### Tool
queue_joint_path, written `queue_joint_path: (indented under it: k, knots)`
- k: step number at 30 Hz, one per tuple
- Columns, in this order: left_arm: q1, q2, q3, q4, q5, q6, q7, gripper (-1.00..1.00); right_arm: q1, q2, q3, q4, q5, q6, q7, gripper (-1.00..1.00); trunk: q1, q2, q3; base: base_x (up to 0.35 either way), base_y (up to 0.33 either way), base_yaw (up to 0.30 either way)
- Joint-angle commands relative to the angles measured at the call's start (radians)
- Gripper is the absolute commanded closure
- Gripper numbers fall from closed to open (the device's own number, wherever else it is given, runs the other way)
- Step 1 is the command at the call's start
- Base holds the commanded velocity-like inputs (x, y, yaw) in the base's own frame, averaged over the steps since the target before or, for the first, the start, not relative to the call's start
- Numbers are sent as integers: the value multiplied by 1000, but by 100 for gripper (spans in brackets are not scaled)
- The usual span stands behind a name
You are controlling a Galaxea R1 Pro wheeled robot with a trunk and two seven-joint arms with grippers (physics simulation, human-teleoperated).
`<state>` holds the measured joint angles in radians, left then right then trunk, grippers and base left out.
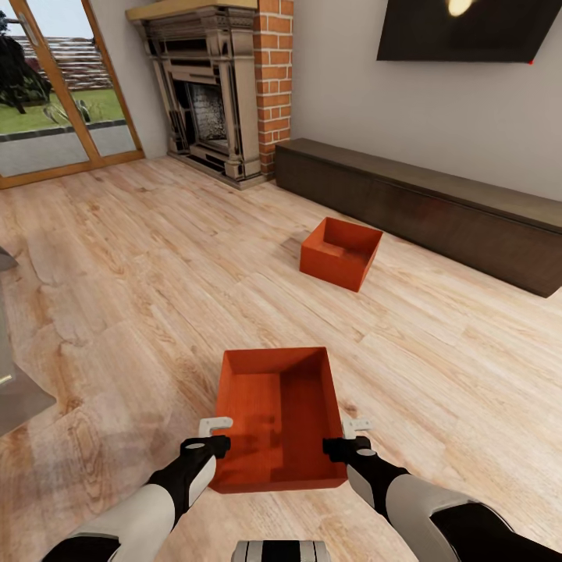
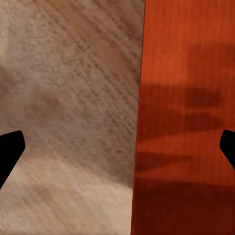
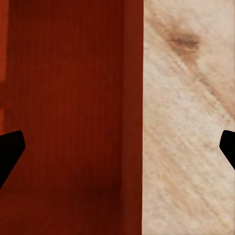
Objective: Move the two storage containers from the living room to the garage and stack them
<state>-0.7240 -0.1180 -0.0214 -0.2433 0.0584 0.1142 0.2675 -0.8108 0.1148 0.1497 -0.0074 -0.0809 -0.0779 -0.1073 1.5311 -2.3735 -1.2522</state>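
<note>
One orange-red storage container (image 1: 277, 414) sits on the light wood-plank floor just ahead of me, open side up. My left gripper (image 1: 216, 437) straddles its left wall and my right gripper (image 1: 349, 439) its right wall, both open. The left wrist view has the container's wall (image 2: 186, 122) running between the spread fingertips (image 2: 11, 147) of the left gripper (image 2: 117, 147). In the right wrist view the container's inside (image 3: 68, 98) and wall lie between the wide fingers of the right gripper (image 3: 117, 147). The second container (image 1: 341, 252) rests farther off, beside the dark bench.
This is the living room. A long dark low bench (image 1: 437, 203) runs along the right wall under a TV (image 1: 468, 31). A brick fireplace (image 1: 215, 101) stands at the back and glass doors (image 1: 55, 101) at far left. A grey object (image 1: 16, 390) juts in at the left edge.
</note>
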Motion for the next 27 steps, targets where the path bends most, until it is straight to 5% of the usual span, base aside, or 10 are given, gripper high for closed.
queue_joint_path:
  k: [1,27]
  knots:
    - [0,0,-3,-2,6,5,4,-100,-1,0,8,1,-8,-3,-3,-100,4,-8,-4,0,0,0]
    - [0,0,-3,-3,6,7,4,-100,-1,0,8,1,-8,-2,-3,-100,8,-15,-7,0,0,0]
